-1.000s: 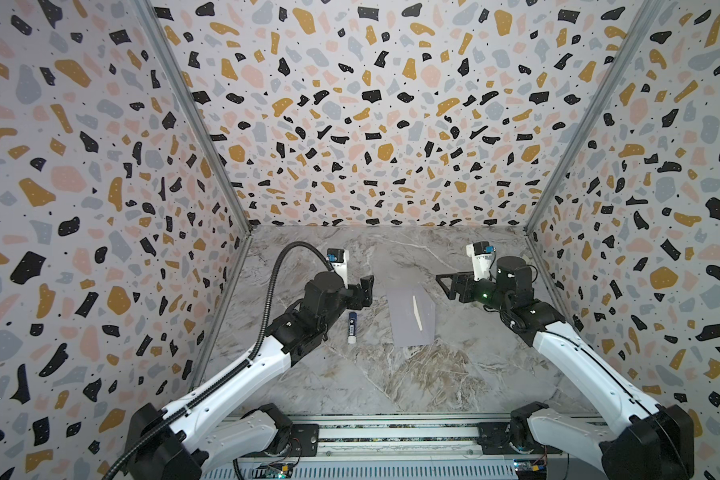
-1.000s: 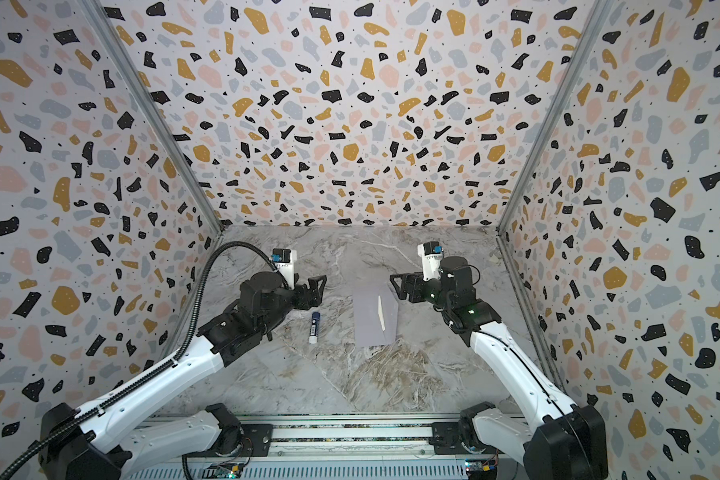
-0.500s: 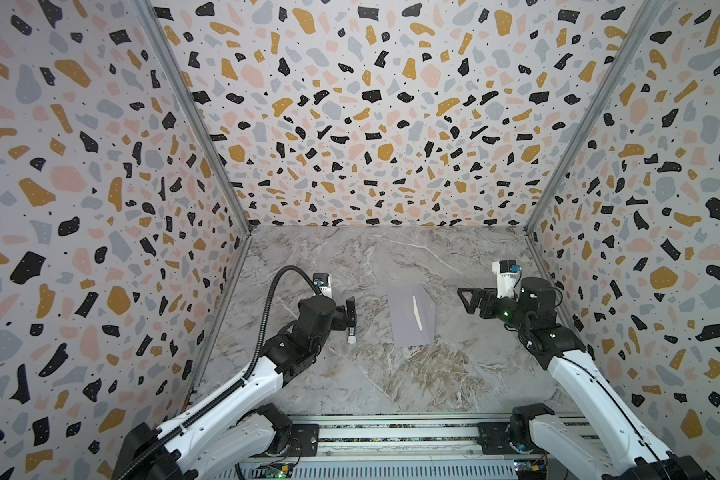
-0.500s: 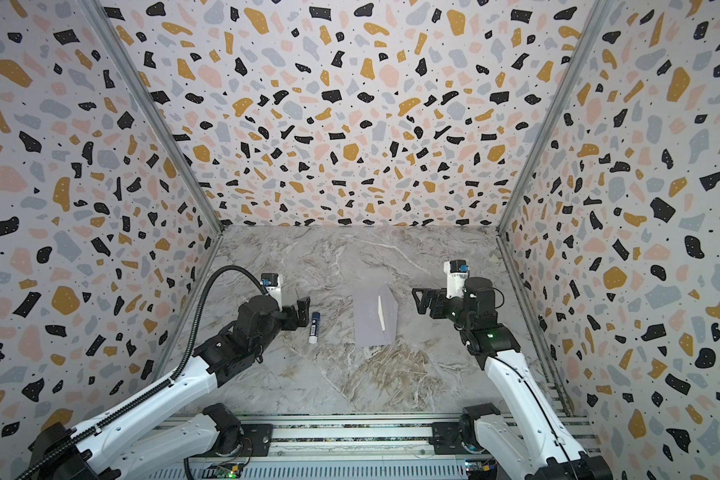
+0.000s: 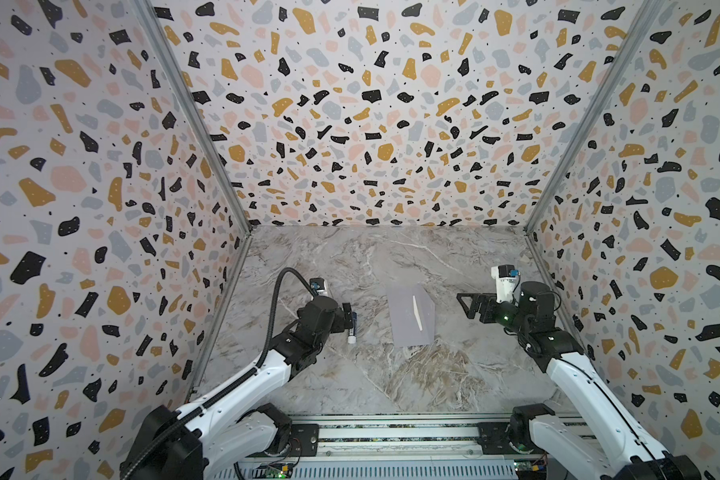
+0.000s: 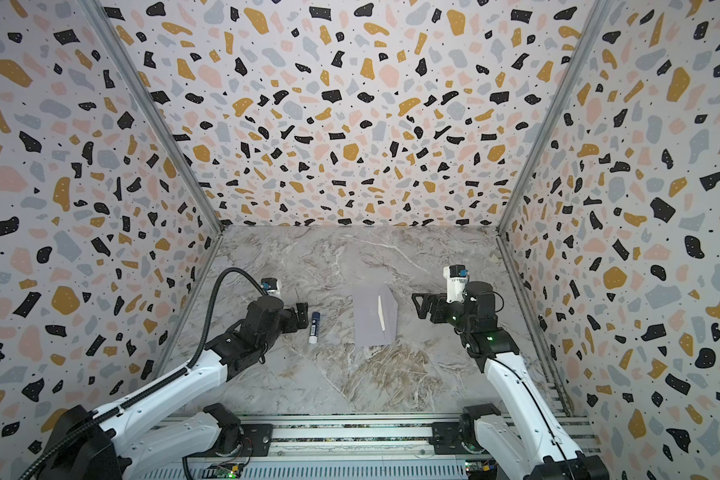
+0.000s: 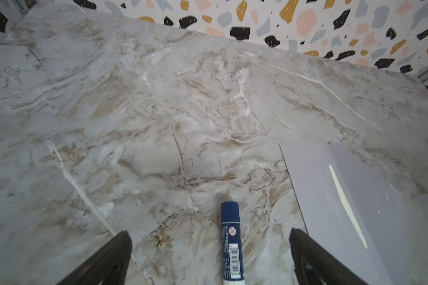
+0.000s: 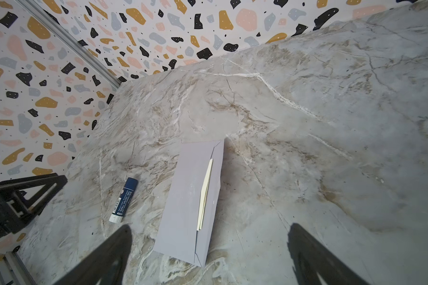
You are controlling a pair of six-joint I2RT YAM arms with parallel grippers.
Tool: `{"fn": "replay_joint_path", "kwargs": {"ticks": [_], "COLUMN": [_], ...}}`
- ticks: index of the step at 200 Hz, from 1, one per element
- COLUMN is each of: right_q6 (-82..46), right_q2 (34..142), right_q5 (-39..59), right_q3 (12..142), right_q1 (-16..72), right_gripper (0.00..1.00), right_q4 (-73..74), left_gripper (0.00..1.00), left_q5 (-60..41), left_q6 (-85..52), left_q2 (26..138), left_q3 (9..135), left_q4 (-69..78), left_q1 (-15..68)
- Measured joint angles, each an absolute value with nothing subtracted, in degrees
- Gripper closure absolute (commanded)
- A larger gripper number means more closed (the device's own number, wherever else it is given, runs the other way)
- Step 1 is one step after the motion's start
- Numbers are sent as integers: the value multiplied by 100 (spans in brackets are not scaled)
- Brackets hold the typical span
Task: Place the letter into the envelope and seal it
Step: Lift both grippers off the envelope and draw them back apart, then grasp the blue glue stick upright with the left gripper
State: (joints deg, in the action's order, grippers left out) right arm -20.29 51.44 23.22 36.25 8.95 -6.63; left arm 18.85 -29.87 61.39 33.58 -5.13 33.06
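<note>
Left claw (image 6: 301, 316), right claw (image 6: 417, 306) withdrew; one envelope (image 6: 368, 320), one glue stick (image 6: 314, 327).

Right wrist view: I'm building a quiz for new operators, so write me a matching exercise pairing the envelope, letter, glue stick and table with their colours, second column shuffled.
Column one:
1. envelope
2. letter
3. glue stick
4. table

Column two:
A. dark blue with a white end
B. marbled grey and brown
C. pale grey-lavender
D. cream, only a thin strip showing

Pairs: 1-C, 2-D, 3-A, 4-B
</note>
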Motion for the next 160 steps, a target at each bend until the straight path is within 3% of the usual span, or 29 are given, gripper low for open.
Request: {"fn": "replay_joint_path", "kwargs": {"ticks": [26,48,73,130,160], "right_q6": [-2032,-2034,-2049,-2058,-2071], "right_q2": [5144,5172,5210,5277,5299], "right_q5": [2386,2445,2506,2613,2633], "right_q3": [3623,3623,3623,3603,3601], "right_q1": [895,895,895,895,895], "right_gripper": [1,1,1,1,1], "right_q4": [-602,-552,-534,-423,-419], "left_gripper": [0,15,24,27,33], "left_q5": [1638,1378,1105,666,593], "left_q6": [-3072,-3085,-3028,-2829,-2786], "left_q2": [6449,6692,6923,7596,7817], "left_q3": [3393,3540,3752,4036,4036], "left_q4": [-617,-685,-821,-1098,-1212], "left_q1": [3306,3306,3306,3306,3306]}}
